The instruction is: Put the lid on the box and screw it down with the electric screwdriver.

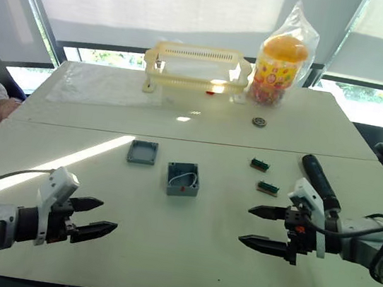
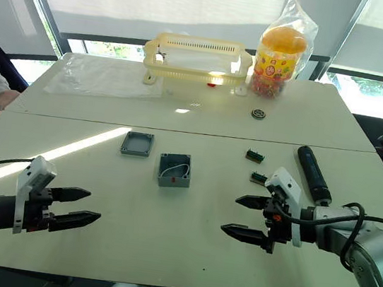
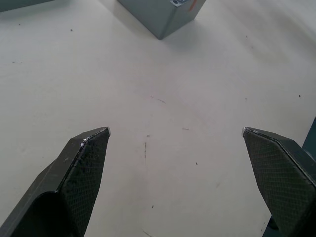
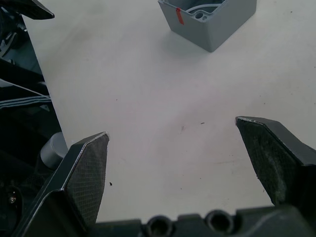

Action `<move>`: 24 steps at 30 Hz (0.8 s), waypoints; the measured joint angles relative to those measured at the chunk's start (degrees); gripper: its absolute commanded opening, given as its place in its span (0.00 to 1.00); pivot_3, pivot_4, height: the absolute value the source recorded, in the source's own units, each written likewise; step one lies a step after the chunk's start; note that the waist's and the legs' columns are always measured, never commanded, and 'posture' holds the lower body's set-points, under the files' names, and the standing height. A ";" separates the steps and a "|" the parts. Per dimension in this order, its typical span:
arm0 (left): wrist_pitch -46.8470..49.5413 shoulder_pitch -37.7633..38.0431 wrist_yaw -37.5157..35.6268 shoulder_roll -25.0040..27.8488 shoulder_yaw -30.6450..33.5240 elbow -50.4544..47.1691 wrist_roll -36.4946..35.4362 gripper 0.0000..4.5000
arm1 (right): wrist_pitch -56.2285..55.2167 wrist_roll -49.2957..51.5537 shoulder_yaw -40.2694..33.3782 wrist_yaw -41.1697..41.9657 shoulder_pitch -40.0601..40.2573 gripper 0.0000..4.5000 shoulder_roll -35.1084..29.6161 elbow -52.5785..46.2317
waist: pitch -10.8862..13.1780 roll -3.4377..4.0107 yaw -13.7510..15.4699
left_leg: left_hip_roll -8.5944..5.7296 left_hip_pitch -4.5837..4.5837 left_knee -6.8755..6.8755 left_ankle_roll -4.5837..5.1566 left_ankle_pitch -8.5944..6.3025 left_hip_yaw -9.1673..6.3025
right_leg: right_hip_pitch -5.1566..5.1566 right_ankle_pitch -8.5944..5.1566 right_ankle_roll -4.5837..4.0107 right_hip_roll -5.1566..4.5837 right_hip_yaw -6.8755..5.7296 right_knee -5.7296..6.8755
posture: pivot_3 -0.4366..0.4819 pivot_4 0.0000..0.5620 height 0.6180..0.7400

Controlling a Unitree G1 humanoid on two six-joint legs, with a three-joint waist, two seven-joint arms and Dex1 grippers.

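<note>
Judging by the layout, nothing is started: your left gripper (image 1: pixel 95 217) and right gripper (image 1: pixel 257 227) both hover wide open and empty over the table (image 1: pixel 183 256). The lid (image 1: pixel 142 152) lies flat just left of the box (image 1: pixel 183 179), apart from it. That box sits open-topped mid-table, white wire coiled inside. The electric screwdriver (image 1: pixel 320 182) lies untouched at far right.

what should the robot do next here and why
Probably reach the left gripper forward to the lid. Both grippers are open and empty; the right gripper sits near the electric screwdriver. The lid lies flat on the table beside the open box, on the robot's left, so covering comes first.
</note>
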 measured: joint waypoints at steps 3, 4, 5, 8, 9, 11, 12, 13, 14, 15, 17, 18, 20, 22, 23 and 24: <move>-0.13 0.00 0.00 0.00 0.00 0.00 0.10 0.98 | -0.04 -0.06 0.01 0.11 0.00 1.00 0.03 0.04 | 0.00 0.00 0.00 | 0.00 0.00 0.00 0.00 0.00 0.00 | 0.00 0.00 0.00 0.00 0.00 0.00 | 0.48 0.27 1.00; -0.33 0.00 0.01 0.00 0.00 0.00 0.25 0.98 | -0.11 -0.28 0.12 0.12 -0.01 1.00 0.08 0.08 | 0.00 0.00 0.00 | 0.00 0.00 0.00 0.00 0.00 0.00 | 0.00 0.00 0.00 0.00 0.00 0.00 | 0.48 0.27 1.00; -0.42 0.00 0.01 0.00 0.00 0.00 0.27 0.98 | -0.18 -0.54 0.25 0.12 -0.01 1.00 0.13 0.16 | 0.00 0.00 0.00 | 0.00 0.00 0.00 0.00 0.00 0.00 | 0.00 0.00 0.00 0.00 0.00 0.00 | 0.48 0.27 1.00; -0.73 0.01 0.02 0.00 0.02 0.00 0.26 0.98 | -0.59 -1.08 0.80 0.11 -0.16 1.00 0.55 0.72 | 0.00 0.00 0.00 | 0.00 0.00 0.00 0.00 0.00 0.00 | 0.00 0.00 0.00 0.00 0.00 0.00 | 0.48 0.27 1.00; -0.83 0.01 0.02 0.00 0.04 0.00 0.26 0.98 | -0.62 -1.13 1.06 0.12 -0.26 1.00 0.63 0.80 | 0.00 0.00 -0.01 | 0.00 0.00 0.00 0.00 0.00 0.00 | 0.00 0.00 0.00 0.00 0.00 0.00 | 0.48 0.27 1.00; -0.91 0.03 0.01 0.00 0.12 0.00 0.26 0.98 | -0.66 -1.15 1.26 0.14 -0.32 1.00 0.80 0.92 | 0.00 0.00 -0.01 | 0.00 0.00 0.00 0.00 0.00 0.00 | 0.00 0.00 0.00 0.00 0.00 0.00 | 0.48 0.27 1.00; -0.92 0.05 0.01 0.00 0.22 0.00 0.22 0.98 | -0.67 -1.15 1.28 0.16 -0.34 1.00 0.81 0.96 | 0.00 0.00 -0.01 | 0.00 0.00 0.00 0.00 0.00 0.00 | 0.00 0.00 0.00 0.00 0.00 0.00 | 0.48 0.27 1.00; -0.92 0.08 -0.01 0.00 0.45 0.02 0.16 0.98 | -0.67 -1.15 1.28 0.22 -0.40 1.00 0.86 0.98 | 0.00 0.00 -0.01 | 0.00 0.00 0.00 0.00 0.00 0.00 | 0.00 0.00 0.00 0.00 0.00 0.00 | 0.48 0.27 1.00; -0.92 0.07 -0.01 0.00 0.61 0.03 0.15 0.98 | -0.68 -1.13 1.28 0.26 -0.45 1.00 0.92 1.01 | 0.00 0.00 -0.01 | 0.00 0.00 0.00 0.00 0.00 0.00 | 0.00 0.00 0.00 0.00 0.00 0.00 | 0.48 0.27 1.00; -0.92 0.07 -0.04 0.00 0.63 0.04 0.09 0.98 | -0.68 -1.09 1.28 0.35 -0.56 1.00 1.13 1.13 | 0.00 0.00 -0.01 | 0.00 0.00 0.00 0.00 0.00 0.00 | 0.00 0.00 0.00 0.00 0.00 0.00 | 0.48 0.27 1.00; -0.92 0.00 -0.27 0.01 0.65 0.09 -0.02 0.98 | -0.88 -1.11 1.31 0.45 -1.01 1.00 1.56 1.47 | 0.00 0.00 -0.02 | 0.00 0.00 0.00 0.00 0.00 0.00 | 0.00 0.00 0.00 0.00 0.00 0.00 | 0.48 0.27 1.00; -0.96 -0.39 -0.12 0.06 0.65 0.34 0.25 0.98 | -1.11 -1.26 1.48 0.46 -1.85 1.00 1.70 2.12 | 0.00 0.00 -0.02 | 0.00 0.00 0.01 0.00 0.00 0.01 | 0.00 0.00 0.00 0.00 0.00 0.00 | 0.48 0.27 1.00; -1.25 -1.29 0.52 0.65 0.57 1.03 1.87 0.98 | -1.20 -2.23 1.62 0.41 -3.31 1.00 1.62 2.88 | 0.00 0.00 -0.01 | -0.01 0.00 0.01 0.00 0.00 0.00 | 0.00 0.01 -0.02 0.01 -0.01 0.00 | 0.48 0.27 1.00; -1.38 -1.80 1.56 2.22 0.31 1.34 4.47 0.98 | -1.19 -2.80 1.72 0.37 -3.94 1.00 1.43 3.25 | 0.00 0.00 0.02 | -0.01 0.00 -0.01 0.00 0.00 0.00 | 0.00 0.01 -0.02 0.01 -0.01 0.00 | 0.48 0.27 1.00; -1.29 -2.04 1.58 3.71 -0.25 1.66 5.61 0.98 | -1.18 -3.05 1.73 0.30 -3.95 1.00 1.41 3.31 | 0.00 -0.01 0.03 | -0.01 0.00 -0.02 0.00 0.00 0.00 | -0.01 0.01 -0.02 0.01 -0.01 -0.01 | 0.48 0.27 1.00; -0.92 -2.33 1.37 5.82 -1.23 2.24 6.73 0.98 | -1.18 -3.30 1.74 0.17 -3.95 1.00 1.42 3.32 | 0.00 0.00 0.02 | -0.02 -0.01 -0.02 0.00 0.00 0.01 | -0.02 0.01 -0.02 0.02 -0.01 -0.01 | 0.48 0.27 1.00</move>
